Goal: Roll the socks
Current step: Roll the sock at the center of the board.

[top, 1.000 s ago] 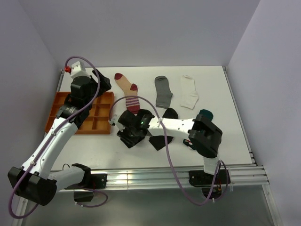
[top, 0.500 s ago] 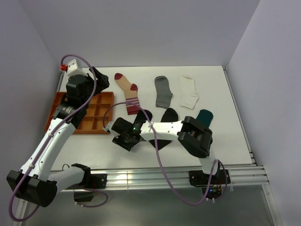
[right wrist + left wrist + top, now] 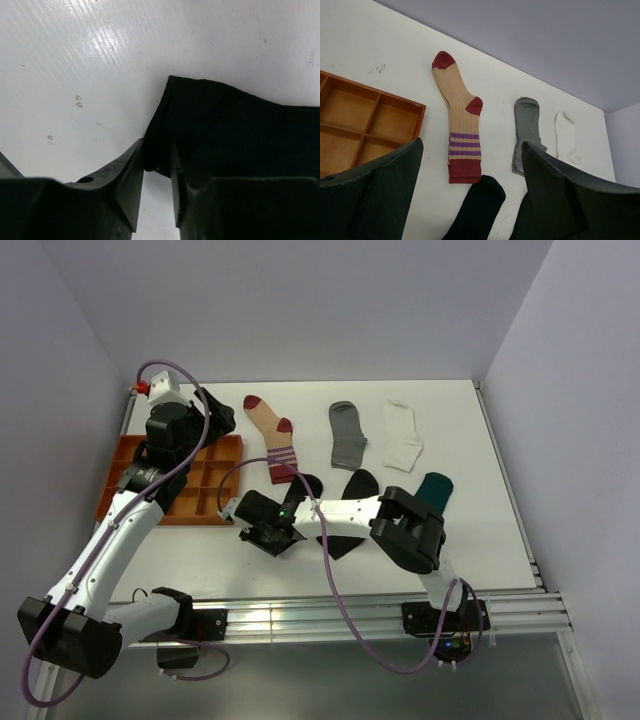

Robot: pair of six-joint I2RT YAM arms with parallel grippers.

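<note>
Ok, right gripper (image 3: 157, 156) is down on the white tabletop (image 3: 75, 75), lower centre of the overhead view. Its fingers are closed to a narrow slit with the edge of a plain black fabric sock (image 3: 235, 130) between them. Only a thin lip of cloth is between the fingers, not caught yet; the rest lies flat toward the right of the wrist frame. Left gripper (image 3: 471, 147) hangs high over the orange compartment tray (image 3: 135, 465) at upper left, fingers spread wide, holding nothing. Laid out across the top of the overhead frame: beige sock with red toe and stripes (image 3: 272, 438), grey sock (image 3: 347, 435), white sock (image 3: 402, 435). Second black sock (image 3: 358, 483) and dark teal sock (image 3: 435, 487) sit just below them. Step looks like starting the roll from this edge. Reach is shallow, so bite deeper before turning, fold the lip onto the sock body, then roll along its length with the wrist low and slow so the cloth doesn't slip out or drag the whole sock. Left arm could come down and pin the far end.
</note>
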